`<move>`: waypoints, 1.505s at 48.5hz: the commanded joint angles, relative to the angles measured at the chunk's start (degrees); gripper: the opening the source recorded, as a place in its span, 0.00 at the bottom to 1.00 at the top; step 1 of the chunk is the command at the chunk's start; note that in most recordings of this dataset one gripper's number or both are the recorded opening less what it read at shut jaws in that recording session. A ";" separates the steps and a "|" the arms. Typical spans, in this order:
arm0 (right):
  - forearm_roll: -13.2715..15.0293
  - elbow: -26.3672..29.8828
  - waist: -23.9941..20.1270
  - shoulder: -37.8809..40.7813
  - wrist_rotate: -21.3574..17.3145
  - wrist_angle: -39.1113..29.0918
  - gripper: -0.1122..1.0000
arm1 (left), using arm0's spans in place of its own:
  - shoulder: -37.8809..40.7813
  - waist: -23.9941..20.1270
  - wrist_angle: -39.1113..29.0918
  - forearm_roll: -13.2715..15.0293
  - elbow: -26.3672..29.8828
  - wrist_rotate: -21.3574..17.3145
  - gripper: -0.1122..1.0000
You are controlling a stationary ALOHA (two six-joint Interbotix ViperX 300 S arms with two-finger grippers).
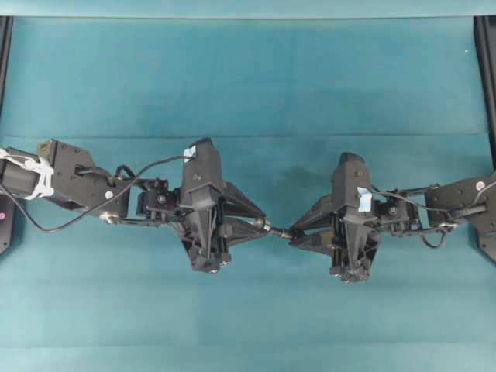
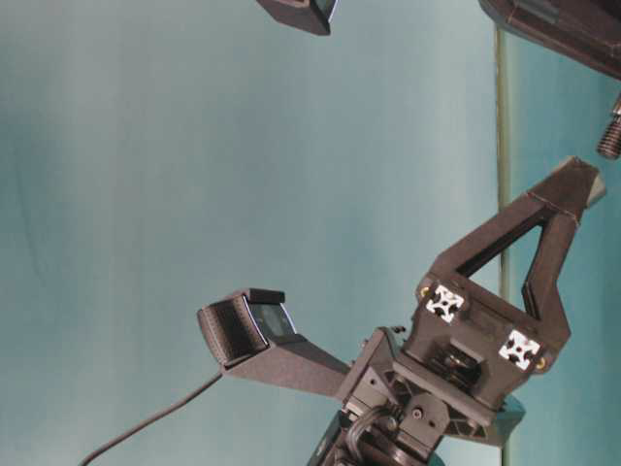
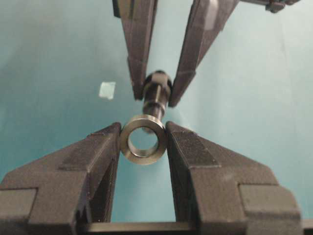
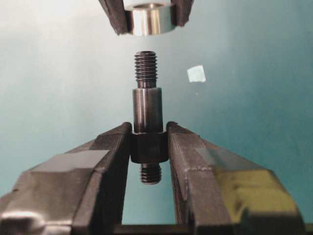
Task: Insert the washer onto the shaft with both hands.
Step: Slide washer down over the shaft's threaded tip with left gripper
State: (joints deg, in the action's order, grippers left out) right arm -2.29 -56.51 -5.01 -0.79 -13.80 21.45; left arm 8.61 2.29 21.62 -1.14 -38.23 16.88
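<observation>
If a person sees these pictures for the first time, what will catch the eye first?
First, the two black grippers meeting tip to tip above the middle of the teal table. The left gripper pinches the washer; the right gripper clamps the shaft, threaded end towards the washer. In the right wrist view a small gap separates them, and a pale tape scrap lies on the cloth.

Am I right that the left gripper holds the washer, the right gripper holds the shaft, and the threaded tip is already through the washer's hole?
Not quite. The left gripper does hold the washer and the right gripper the shaft, but the threaded tip is not yet in the hole. The right wrist view shows a clear gap between the tip and the washer.
</observation>
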 commanded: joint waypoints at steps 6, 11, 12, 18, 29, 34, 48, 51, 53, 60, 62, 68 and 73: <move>0.00 1.05 -0.18 -0.26 -0.18 0.62 0.11 | -0.26 0.09 0.53 -0.09 0.88 0.09 0.40; 0.00 1.05 -0.18 -0.18 -0.18 0.62 0.11 | -0.18 0.18 0.53 -0.09 0.97 0.00 0.40; 0.00 1.05 -0.18 -0.26 -0.18 0.62 0.11 | -0.18 0.18 0.53 -0.09 0.88 0.09 0.40; 0.00 1.14 -0.18 -0.18 -0.18 1.23 0.11 | 0.00 0.44 0.53 -0.09 0.97 0.09 0.40; 0.00 1.14 -0.18 -0.18 -0.18 2.29 0.11 | 0.44 0.62 0.53 0.00 1.41 0.09 0.40; 0.00 1.14 -0.18 -0.18 -0.18 2.20 0.11 | 0.70 0.62 0.53 -0.09 1.76 0.09 0.40; 0.00 1.14 -0.18 -0.18 -0.18 2.37 0.11 | 1.67 0.97 0.53 -0.09 2.72 0.09 0.40; 0.00 1.14 -0.18 -0.18 -0.18 2.37 0.11 | 1.76 1.14 0.53 0.00 2.81 0.09 0.40; 0.00 1.23 -0.18 -0.18 -0.18 2.46 0.11 | 1.85 1.23 0.53 -0.09 2.72 0.09 0.40; 0.00 1.23 0.00 -0.18 -0.18 2.90 0.11 | 1.93 1.41 0.53 -0.09 2.81 0.09 0.40; 0.00 1.14 0.09 -0.18 -0.18 3.08 0.11 | 2.02 1.41 0.53 -0.09 2.81 0.09 0.40; -0.09 1.23 0.18 -0.18 -0.18 3.43 0.11 | 2.02 1.41 0.53 -0.09 2.99 0.09 0.40; -0.09 1.23 0.18 -0.18 -0.18 3.52 0.11 | 2.29 1.41 0.53 0.00 3.52 0.09 0.40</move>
State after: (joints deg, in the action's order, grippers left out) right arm -2.29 -56.16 -5.01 -0.62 -13.80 24.17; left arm 11.07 3.34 21.62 -1.05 -35.95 16.88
